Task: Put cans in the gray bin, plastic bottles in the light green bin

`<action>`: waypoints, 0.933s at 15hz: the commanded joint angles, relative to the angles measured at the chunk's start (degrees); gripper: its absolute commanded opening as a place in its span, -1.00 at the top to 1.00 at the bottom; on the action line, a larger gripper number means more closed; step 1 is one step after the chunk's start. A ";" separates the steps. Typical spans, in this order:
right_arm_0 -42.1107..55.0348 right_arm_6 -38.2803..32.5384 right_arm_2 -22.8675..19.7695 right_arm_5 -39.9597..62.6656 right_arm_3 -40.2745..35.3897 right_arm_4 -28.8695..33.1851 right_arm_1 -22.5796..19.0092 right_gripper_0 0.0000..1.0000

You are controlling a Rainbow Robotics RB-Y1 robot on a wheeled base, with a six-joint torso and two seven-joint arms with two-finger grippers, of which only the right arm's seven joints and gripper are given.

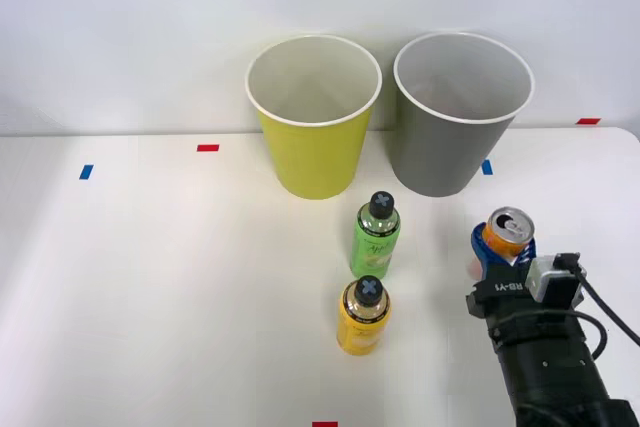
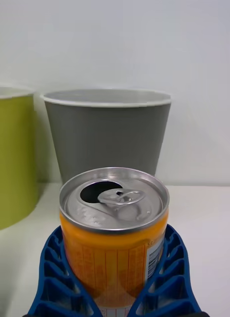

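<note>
An orange can point(image 1: 505, 231) with a silver top is held upright in the air over the right of the table, and my right gripper point(image 1: 500, 252) is shut on it. In the right wrist view the can point(image 2: 114, 233) sits between the blue ribbed fingers point(image 2: 55, 277), which hug both of its sides. The gray bin point(image 1: 460, 117) stands behind it, also seen as the gray bin point(image 2: 107, 136). To its left stands the light green bin point(image 1: 314, 117), whose side shows as the light green bin point(image 2: 13, 158). A green bottle point(image 1: 376, 236) and a yellow-orange bottle point(image 1: 363, 315) stand upright mid-table.
Red tape marks point(image 1: 207, 148) and blue tape marks point(image 1: 86, 172) lie on the white table point(image 1: 160, 277). A white wall rises just behind the bins. The left half of the table is open surface.
</note>
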 commanded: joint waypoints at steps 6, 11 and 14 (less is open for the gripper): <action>-0.72 -3.18 0.19 7.87 -16.89 -3.16 -1.01 1.00; -14.17 -3.97 -4.30 19.65 -19.70 -10.46 1.01 1.00; -23.66 -3.88 -8.16 22.64 -14.95 -10.46 2.06 1.00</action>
